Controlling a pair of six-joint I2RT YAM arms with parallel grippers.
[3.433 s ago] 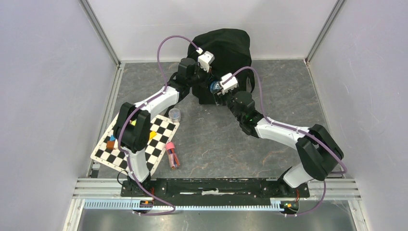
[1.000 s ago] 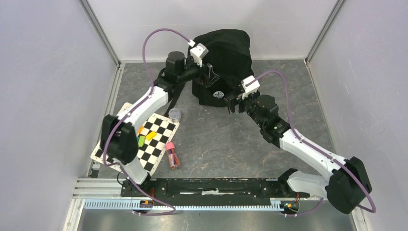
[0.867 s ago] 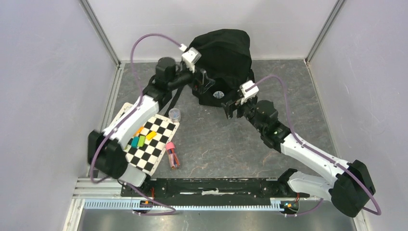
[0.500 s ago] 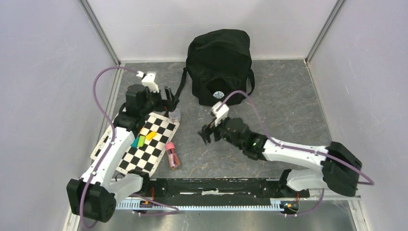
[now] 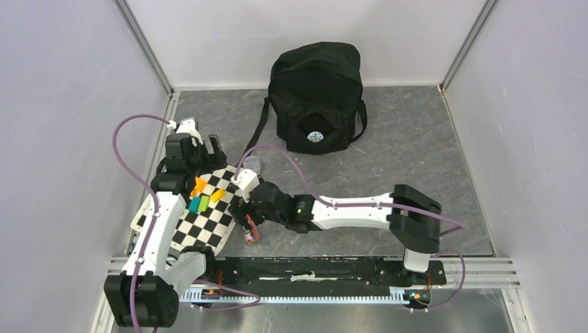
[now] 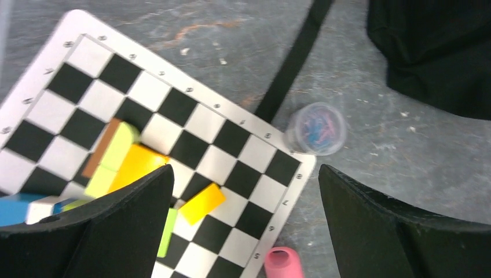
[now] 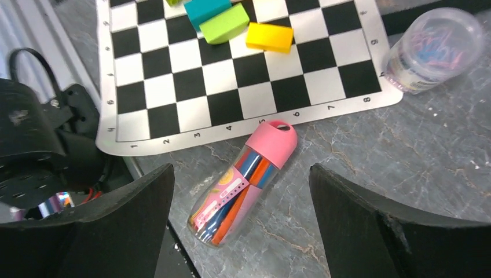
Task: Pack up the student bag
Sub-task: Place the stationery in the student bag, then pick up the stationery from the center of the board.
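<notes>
Setting: robotics lab test cell. Evidence: white panel walls [image 5: 62, 104], aluminium frame posts [image 5: 143, 45], grey tabletop [image 5: 416, 152], two cabled robot arms [image 5: 347, 206] bolted to a base rail [image 5: 312, 267].

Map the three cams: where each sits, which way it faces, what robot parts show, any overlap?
Top external: fixed above and behind the bases, looking down on the table; left arm and right arm whole, student bag at the far side.
Left wrist: on the left hand, facing down at the checkerboard and clip jar; its two open fingers show.
Right wrist: on the right hand, facing down at the pen tube; its two open fingers show.
Shared: both wrist views hold checkerboard, clip jar, yellow block.
</notes>
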